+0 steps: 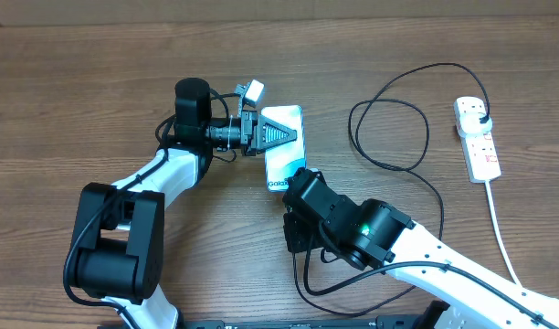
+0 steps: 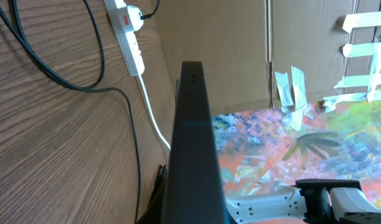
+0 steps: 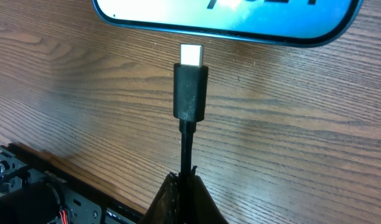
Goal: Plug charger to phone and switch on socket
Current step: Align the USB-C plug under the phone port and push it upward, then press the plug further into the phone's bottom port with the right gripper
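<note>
"How far along are they?"

"Not plugged in yet. The left fingers point(image 1: 278, 134) are clamped on the slim smartphone with the light-blue screen point(image 1: 281, 164), holding it around the middle of the brown wooden tabletop point(image 1: 79, 91), its near end turned toward the other arm. The right fingers point(image 3: 178, 202) are pinched tight on the thin black charger cable point(image 3: 187, 146) just behind its black connector point(image 3: 190, 93). The bright metal tip point(image 3: 191, 55) stands just short of the phone's edge. It's lined up but not touching."

"And the cable's other end?"

"The white plug point(image 1: 481, 115) looks seated in the far outlet of the white power strip point(image 1: 483, 155). That lies at the far right, well apart from both arms."

"Is it switched on?"

"I can't tell. There are red marks on the strip, but they're too small to read. By my reckoning the wall end is done. Pushing the tip into the phone is left, then the switch."
</note>
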Controlling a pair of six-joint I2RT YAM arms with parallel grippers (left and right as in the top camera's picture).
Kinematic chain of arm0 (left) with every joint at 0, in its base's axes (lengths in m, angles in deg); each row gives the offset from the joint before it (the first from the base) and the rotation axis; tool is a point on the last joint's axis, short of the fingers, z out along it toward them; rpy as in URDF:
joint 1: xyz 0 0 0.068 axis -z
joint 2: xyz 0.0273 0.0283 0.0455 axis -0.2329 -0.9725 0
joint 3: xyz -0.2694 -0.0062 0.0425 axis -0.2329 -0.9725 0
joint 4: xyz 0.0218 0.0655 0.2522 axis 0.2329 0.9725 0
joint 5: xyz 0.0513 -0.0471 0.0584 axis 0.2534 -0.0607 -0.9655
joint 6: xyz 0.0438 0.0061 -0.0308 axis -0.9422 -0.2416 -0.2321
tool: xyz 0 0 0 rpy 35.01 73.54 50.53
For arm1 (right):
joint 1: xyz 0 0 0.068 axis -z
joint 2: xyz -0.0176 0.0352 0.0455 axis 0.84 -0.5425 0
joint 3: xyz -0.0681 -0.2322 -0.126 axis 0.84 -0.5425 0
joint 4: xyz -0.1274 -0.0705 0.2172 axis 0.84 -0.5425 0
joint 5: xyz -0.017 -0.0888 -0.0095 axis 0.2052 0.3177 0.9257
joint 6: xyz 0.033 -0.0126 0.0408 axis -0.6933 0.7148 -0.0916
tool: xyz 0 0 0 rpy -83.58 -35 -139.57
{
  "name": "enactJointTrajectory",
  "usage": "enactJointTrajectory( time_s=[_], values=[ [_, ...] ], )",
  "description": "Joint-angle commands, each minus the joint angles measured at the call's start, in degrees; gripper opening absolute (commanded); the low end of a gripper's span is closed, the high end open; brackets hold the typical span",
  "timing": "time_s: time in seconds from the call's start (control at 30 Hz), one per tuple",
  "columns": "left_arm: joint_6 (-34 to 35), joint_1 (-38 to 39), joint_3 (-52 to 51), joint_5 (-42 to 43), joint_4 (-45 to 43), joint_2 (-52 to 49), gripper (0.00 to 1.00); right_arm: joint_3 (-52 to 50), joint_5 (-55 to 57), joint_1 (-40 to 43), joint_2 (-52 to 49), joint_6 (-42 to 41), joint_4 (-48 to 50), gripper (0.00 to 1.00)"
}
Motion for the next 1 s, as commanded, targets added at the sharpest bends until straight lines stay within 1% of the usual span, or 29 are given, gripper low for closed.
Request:
enactJointTrajectory(
  time_s=[0.0, 0.4, 0.97],
  values=[
    [-1.51, 0.31, 1.27, 1.73, -0.24, 0.04, 0.04, 1.64, 0.59, -0.26, 0.04, -1.29, 0.33, 0.04],
    [-2.99, 0.31, 1.27, 1.73, -0.24, 0.04, 0.04, 1.64, 0.59, -0.26, 0.04, -1.46, 0.24, 0.04],
    [-2.93, 0.31, 1.18, 2.01, -0.22, 0.04, 0.04, 1.64, 2.49, -0.26, 0.04, -2.99, 0.44, 0.04]
  ],
)
